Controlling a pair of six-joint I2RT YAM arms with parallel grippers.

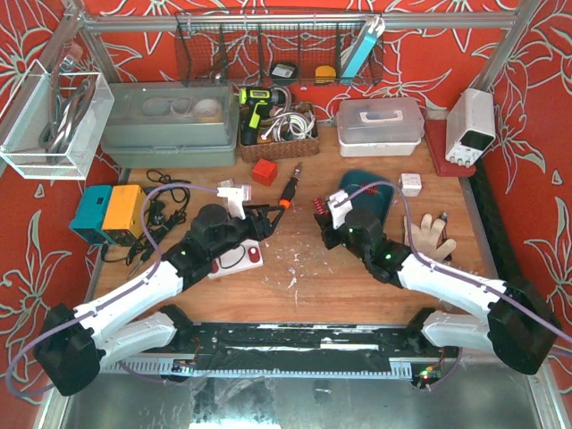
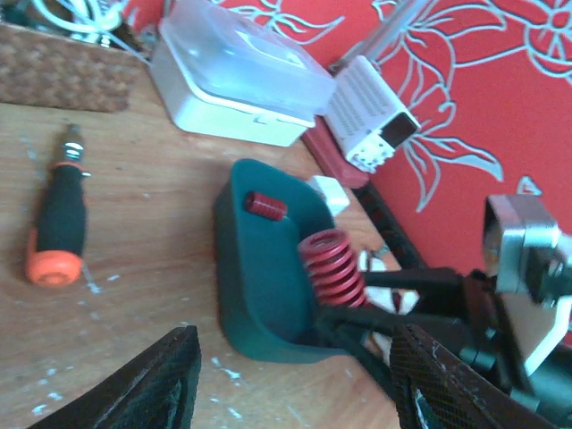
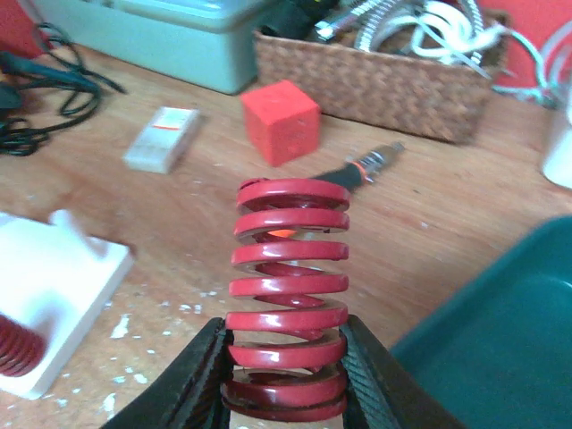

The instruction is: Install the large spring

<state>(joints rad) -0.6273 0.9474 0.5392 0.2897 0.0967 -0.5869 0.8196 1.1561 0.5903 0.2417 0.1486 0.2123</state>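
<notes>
Large spring (image 3: 286,268) pinched at lower coils by right gripper (image 3: 284,384), between white fixture (image 3: 63,286) on left and green tray (image 3: 500,331) on right. Left gripper (image 2: 295,384) spread, empty. Likely stiff, weighty steel — smooth coils may slip; hold low across coils, top end free

Wooden table (image 1: 304,268), flecked with white crumbs. A teal tray (image 2: 259,295) sits right of centre, and an orange-and-black screwdriver (image 1: 288,192) lies mid-table. A red cube (image 1: 264,171) is just behind it, a white block (image 3: 63,286) to the left. Wicker basket (image 1: 277,147) and white lidded box (image 1: 380,122) are at the back, a glove (image 1: 431,234) far right.
</notes>
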